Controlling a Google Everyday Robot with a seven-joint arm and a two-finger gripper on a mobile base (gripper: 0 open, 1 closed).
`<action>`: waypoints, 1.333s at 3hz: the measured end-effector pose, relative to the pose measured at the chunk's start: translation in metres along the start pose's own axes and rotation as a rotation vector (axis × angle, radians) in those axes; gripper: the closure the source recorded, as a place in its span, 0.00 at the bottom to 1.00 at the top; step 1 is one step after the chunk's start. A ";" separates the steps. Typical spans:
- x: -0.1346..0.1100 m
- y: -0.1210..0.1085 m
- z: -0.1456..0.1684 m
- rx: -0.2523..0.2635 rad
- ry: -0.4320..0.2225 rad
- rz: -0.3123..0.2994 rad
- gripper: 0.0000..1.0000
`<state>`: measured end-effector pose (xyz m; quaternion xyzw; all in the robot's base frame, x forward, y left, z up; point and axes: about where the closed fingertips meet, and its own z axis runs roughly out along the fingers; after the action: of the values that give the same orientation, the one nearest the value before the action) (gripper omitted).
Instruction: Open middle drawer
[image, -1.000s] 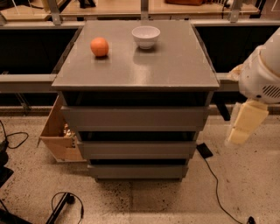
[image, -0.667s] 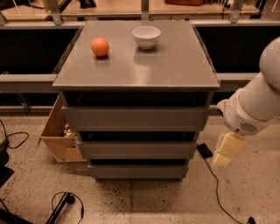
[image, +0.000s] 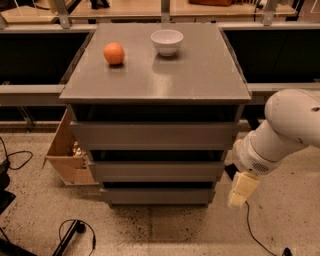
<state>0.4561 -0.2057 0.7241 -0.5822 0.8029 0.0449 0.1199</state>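
The grey cabinet has three stacked drawer fronts. The middle drawer (image: 155, 171) is a wide plain grey front without a handle, and it looks closed. The taller top front (image: 152, 134) is above it and the slimmer bottom front (image: 157, 195) is below it. My white arm comes in from the right. My gripper (image: 239, 192) hangs pointing down just right of the cabinet, level with the bottom front's right end, not touching a drawer.
An orange (image: 114, 53) and a white bowl (image: 167, 41) sit on the cabinet top (image: 190, 75). A cardboard box (image: 67, 152) stands on the floor at the cabinet's left. Black cables (image: 75, 232) lie on the speckled floor. Dark shelving runs behind.
My arm and gripper have moved down and to the left, from beside the top drawer front to beside the bottom one, closer to the cabinet's right side. The drawers have not moved.
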 end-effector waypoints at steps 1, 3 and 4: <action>0.000 0.000 0.000 0.000 0.000 0.000 0.00; -0.014 -0.014 0.082 -0.021 -0.010 -0.083 0.00; -0.017 -0.029 0.135 -0.028 -0.012 -0.120 0.00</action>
<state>0.5070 -0.1703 0.5993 -0.6305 0.7652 0.0524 0.1193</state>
